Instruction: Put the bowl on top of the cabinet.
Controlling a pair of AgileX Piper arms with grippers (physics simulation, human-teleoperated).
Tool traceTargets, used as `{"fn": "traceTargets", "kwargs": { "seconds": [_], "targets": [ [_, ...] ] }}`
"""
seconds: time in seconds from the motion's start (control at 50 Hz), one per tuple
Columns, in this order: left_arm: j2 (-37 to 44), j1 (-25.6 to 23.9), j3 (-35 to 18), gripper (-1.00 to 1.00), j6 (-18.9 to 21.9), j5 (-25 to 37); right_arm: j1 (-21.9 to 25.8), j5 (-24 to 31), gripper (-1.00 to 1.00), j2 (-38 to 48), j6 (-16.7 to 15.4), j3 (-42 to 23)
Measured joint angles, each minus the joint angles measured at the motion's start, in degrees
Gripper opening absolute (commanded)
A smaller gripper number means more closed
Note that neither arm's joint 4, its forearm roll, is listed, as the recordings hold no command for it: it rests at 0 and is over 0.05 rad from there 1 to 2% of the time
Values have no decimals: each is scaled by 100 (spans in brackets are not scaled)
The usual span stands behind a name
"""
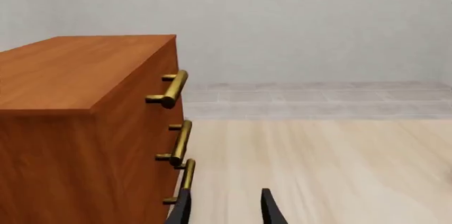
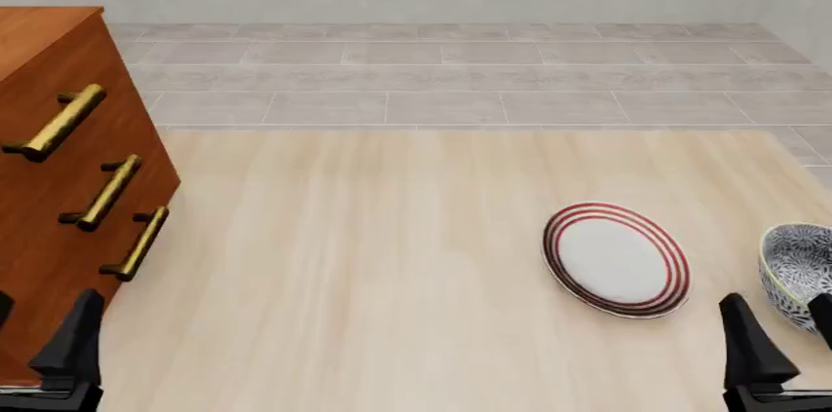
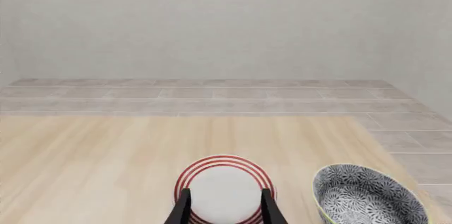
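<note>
Bowl [image 2: 800,276]: you have it at the table's far right edge in the front view, upright, blue-and-white floral pattern inside and out, partly cut off by the frame; just beside the plate, not touching it.
Plate [image 2: 615,258]: flat, white with red rings, lying on the table to the left of your bowl.
Cabinet [image 2: 58,188]: reddish-brown wood, standing at the table's left side, well apart from the bowl; nothing on the part of its top that shows.
Handles [image 2: 104,193]: three brass bars on the cabinet front, facing your right.
Table [image 2: 364,276]: pale wood surface; grey tiled floor beyond it.
Left gripper [image 1: 224,209]: low at the near left, just beside the cabinet's lower front; your fingers [image 1: 181,208] stand apart with a moderate gap and hold nothing.
Right gripper [image 3: 224,209]: low at the near right, on the near side of bowl and plate; your fingers [image 3: 268,208] stand apart, empty, framing the plate in the wrist view, the bowl off to one side.
</note>
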Motion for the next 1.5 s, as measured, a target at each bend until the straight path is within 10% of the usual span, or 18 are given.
{"fn": "traceTargets", "kwargs": {
  "seconds": [0.68, 1.5],
  "targets": [
    [21, -194, -23, 100, 226, -190, -447, 96, 100, 1163, -244, -858],
    [10, -296, -237, 100, 197, -23, -2884, 1873, 100, 3619, -1569, -3423]
  ]
}}
